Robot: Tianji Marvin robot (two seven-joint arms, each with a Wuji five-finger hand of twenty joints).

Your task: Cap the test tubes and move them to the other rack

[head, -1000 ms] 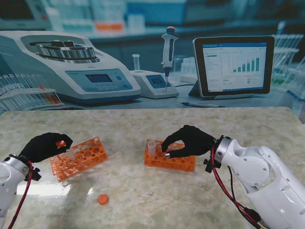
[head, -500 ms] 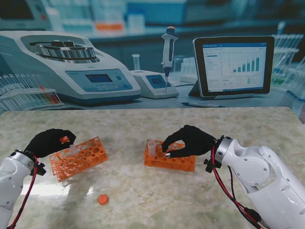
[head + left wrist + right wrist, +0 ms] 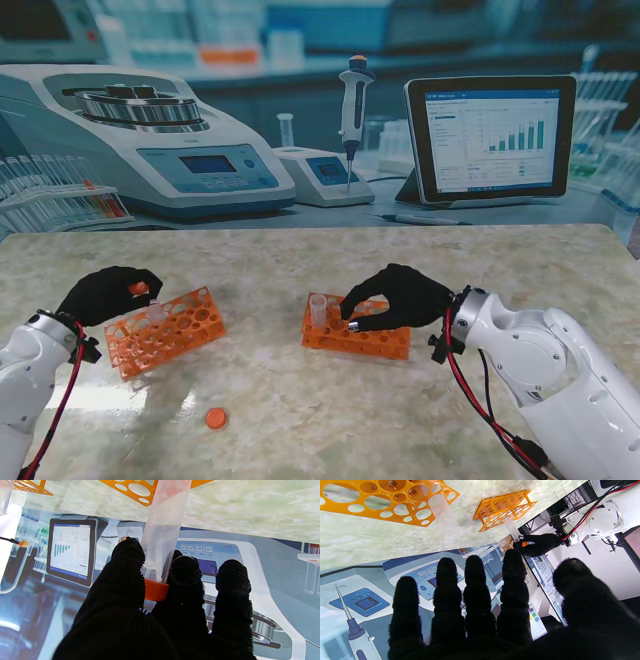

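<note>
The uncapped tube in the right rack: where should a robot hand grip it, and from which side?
Best guess: pinch the clear wall just under the open rim of the uncapped tube, coming from above. It stands upright in the corner hole of the right rack, so only its upper part is exposed. The right robot hand hovers beside it, fingers apart, holding nothing.

A wide strip of bare marbled table top [image 3: 265,400] is left open between the two orange perforated plastic racks [image 3: 163,331] [image 3: 356,333]. Passage toward 7 o'clock is interrupted only by a small round orange cap [image 3: 215,417], while an uncapped clear plastic tube [image 3: 318,309] is seen standing at the right rack's 9 o'clock end.
</note>
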